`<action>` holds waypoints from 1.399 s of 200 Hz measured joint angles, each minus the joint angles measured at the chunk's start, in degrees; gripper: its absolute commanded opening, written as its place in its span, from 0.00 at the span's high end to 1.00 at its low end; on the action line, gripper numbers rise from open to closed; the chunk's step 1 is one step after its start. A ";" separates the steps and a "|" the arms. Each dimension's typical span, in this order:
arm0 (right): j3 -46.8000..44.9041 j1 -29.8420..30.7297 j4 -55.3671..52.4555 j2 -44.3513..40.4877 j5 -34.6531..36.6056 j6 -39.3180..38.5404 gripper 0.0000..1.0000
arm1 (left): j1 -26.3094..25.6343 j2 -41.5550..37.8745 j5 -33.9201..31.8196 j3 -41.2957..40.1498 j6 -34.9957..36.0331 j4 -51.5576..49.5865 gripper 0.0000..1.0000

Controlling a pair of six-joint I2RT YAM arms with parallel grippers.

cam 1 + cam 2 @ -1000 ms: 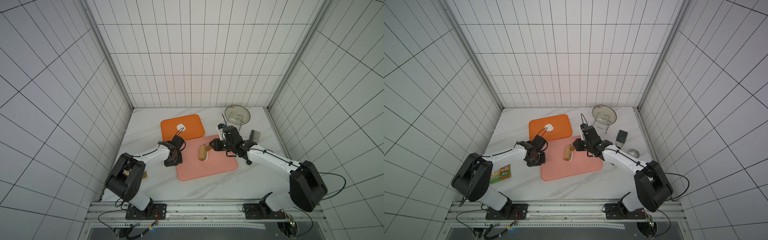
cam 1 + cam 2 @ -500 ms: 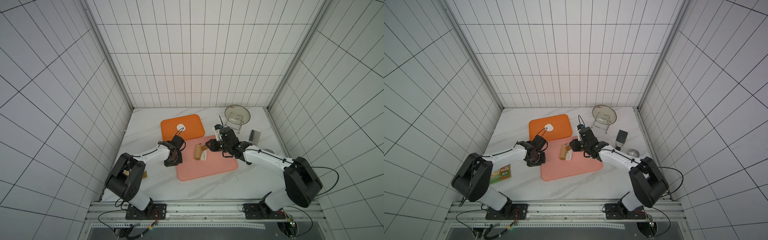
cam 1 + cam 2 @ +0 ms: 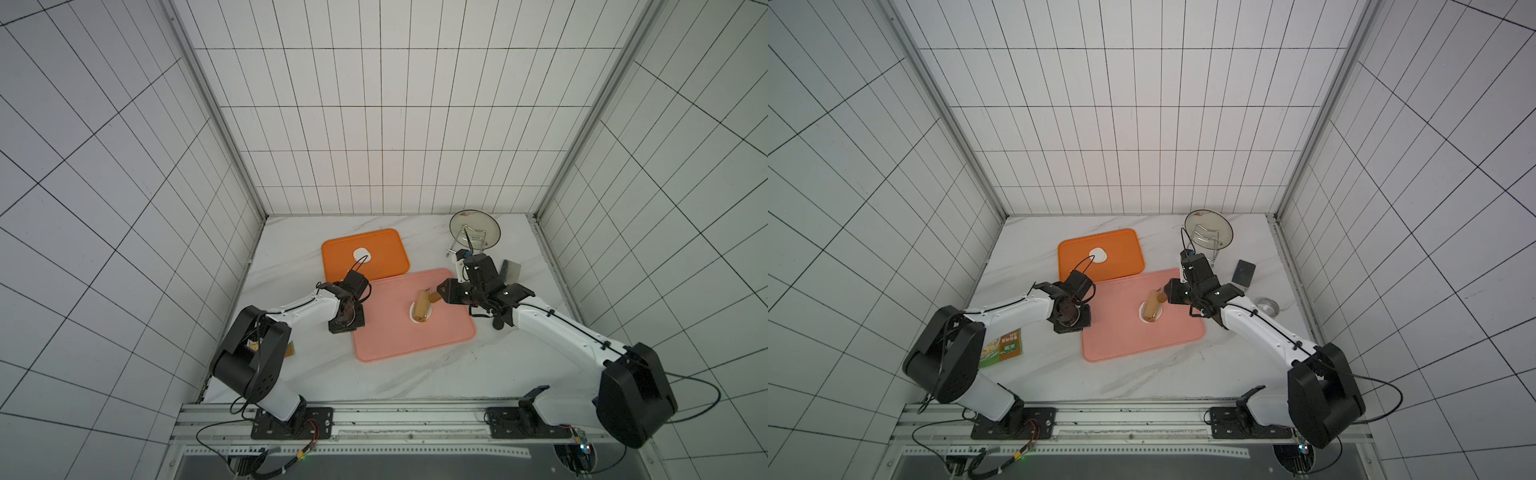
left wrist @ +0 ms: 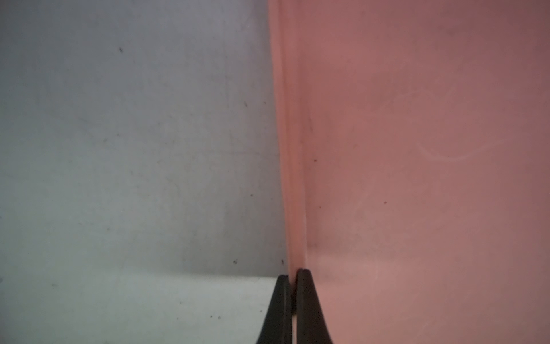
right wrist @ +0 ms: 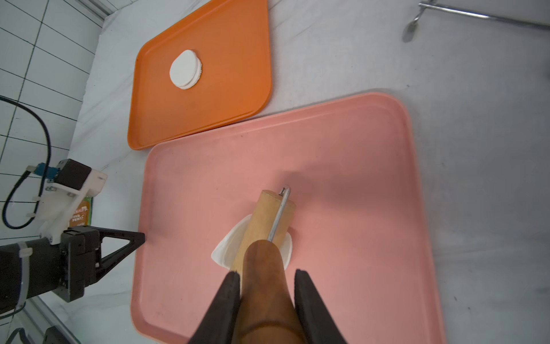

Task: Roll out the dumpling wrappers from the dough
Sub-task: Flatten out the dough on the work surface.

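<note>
dough [image 5: 226, 247] — white, part-flattened lump with an uneven outline, lying near the middle of the pink tray [image 5: 410, 149], under the roller. Judged soft, light, easily dented and probably tacky, and its thin edges would tear. Best worked through the roller. If lifted, take it by an edge with a light pinch, not by the centre.

roller [image 5: 268, 220] — pale wooden barrel on a metal yoke with a darker wooden handle. The barrel rests on the dough.

right gripper [image 5: 267, 273] — partly closed, its jaws clamped on either side of the dark handle.

left gripper [image 4: 292, 274] — jaws closed together, tips at the pink tray's rim on the side away from the right arm. Whether they nip the lip cannot be told.

dumpling wrappers [image 5: 186, 70] — small stack of round white discs on the orange tray [image 5: 232, 98], which lies just beside the pink tray's far edge.

packet [image 3: 1003, 347] — green and orange printed box, well apart from the pink tray, beyond the left gripper. It carries writing too small to read. No other markings are legible.
</note>
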 measured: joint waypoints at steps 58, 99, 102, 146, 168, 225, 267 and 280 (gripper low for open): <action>-2.12 -1.11 -0.31 -1.75 0.17 -0.33 1.00 | 0.00 0.00 -0.04 0.00 -0.39 0.00 1.00; -2.60 -1.11 -0.44 -2.40 0.85 -0.59 1.00 | 0.00 0.00 -0.17 0.00 -0.68 -0.02 1.00; -2.62 -1.11 -0.46 -2.45 0.92 -0.57 1.00 | 0.00 0.00 -0.17 0.00 -0.70 0.00 1.00; -2.78 -1.05 -1.22 -3.13 1.84 -0.55 1.00 | 0.00 0.00 -0.17 0.00 -0.79 0.00 1.00; -2.56 -0.96 -2.56 -3.78 2.84 -0.68 1.00 | 0.00 0.02 -0.17 0.00 -0.79 0.00 1.00; 4.76 -0.63 -10.73 -1.64 3.76 -2.71 1.00 | -0.20 0.28 -0.17 0.02 -0.79 0.02 1.00; 13.75 2.08 -11.58 -0.11 1.86 -2.80 1.00 | -0.94 0.83 -1.31 0.59 -1.05 -0.52 1.00; 14.25 2.69 -9.99 -0.11 1.36 -2.64 1.00 | -1.20 1.01 -1.70 0.79 -1.33 -0.81 1.00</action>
